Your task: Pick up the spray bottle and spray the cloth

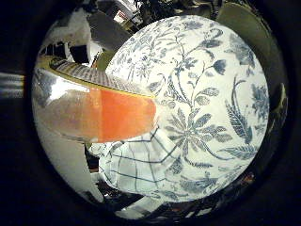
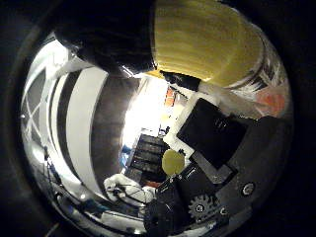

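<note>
- The spray bottle (image 1: 94, 113) filled much of the little finger side palm view — a clear body with orange liquid in its lower part and a yellow printed label along one side, lying close against the palm.
- In the thumb side palm view the same yellow label bulged at the edge, with the hand (image 2: 207, 168) — black and white parts, one geared — reaching in beside it; the bottle looked held in the hand, though I could not tell how tightly the fingers curled round it.
- Beyond the bottle lay the cloth (image 1: 136, 169), a white one with a dark check, crumpled on a floral tablecloth (image 1: 211, 94) of blue-grey leaves and flowers; bottle and cloth appeared apart, the bottle above.
- Judged as handling: the body would be smooth, rigid plastic, likely slippery, and only partly full, so fairly light with liquid that shifts when tilted.
- The best hold would be around the narrow upper body near the trigger, leaving one finger free to squeeze; the nozzle itself was not visible, so its aim at the cloth could not be checked.
</note>
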`<action>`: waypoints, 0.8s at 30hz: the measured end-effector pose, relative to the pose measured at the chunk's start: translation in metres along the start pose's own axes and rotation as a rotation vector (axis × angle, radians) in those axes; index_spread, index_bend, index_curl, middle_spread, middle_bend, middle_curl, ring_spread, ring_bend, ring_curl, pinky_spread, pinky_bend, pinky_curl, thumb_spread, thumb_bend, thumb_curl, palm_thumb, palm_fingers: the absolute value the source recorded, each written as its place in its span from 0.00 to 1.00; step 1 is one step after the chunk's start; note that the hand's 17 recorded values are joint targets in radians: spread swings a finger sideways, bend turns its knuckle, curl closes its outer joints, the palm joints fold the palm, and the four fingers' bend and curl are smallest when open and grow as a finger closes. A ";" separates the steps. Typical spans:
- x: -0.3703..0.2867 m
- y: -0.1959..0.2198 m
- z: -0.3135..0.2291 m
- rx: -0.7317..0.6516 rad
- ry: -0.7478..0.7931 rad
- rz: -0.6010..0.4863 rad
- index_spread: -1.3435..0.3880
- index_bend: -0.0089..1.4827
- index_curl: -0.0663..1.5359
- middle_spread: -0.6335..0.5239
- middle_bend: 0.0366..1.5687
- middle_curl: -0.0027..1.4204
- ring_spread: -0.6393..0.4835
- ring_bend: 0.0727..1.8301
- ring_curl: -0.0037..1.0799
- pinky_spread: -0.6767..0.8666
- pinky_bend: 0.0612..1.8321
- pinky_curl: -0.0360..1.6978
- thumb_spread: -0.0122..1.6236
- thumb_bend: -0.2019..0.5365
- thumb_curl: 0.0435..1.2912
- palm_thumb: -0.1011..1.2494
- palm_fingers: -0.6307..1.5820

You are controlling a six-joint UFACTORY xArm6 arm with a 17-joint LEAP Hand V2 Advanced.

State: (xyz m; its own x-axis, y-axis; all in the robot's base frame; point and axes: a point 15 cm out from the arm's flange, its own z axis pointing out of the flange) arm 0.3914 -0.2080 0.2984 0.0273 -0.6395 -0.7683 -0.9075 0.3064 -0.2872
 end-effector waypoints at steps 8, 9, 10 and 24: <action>-0.047 0.045 -0.048 -0.326 0.384 -0.116 0.68 0.86 0.50 0.46 0.90 0.48 0.38 0.75 0.70 0.34 0.67 0.60 0.66 0.25 0.33 0.82 0.79; -0.061 0.052 -0.052 -0.365 0.425 -0.135 0.68 0.86 0.50 0.46 0.90 0.48 0.38 0.74 0.70 0.33 0.66 0.61 0.66 0.25 0.33 0.82 0.79; -0.071 0.057 -0.054 -0.395 0.456 -0.152 0.68 0.86 0.50 0.46 0.90 0.48 0.38 0.74 0.70 0.33 0.66 0.62 0.67 0.25 0.33 0.82 0.79; -0.163 0.081 -0.026 -0.569 0.810 -0.309 0.68 0.86 0.49 0.46 0.91 0.47 0.37 0.73 0.73 0.32 0.60 0.72 0.70 0.25 0.31 0.80 0.79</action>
State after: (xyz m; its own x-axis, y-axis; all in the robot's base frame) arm 0.3023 -0.0966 0.4152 0.1937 -0.9806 -0.0315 -0.9783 -0.1955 0.0683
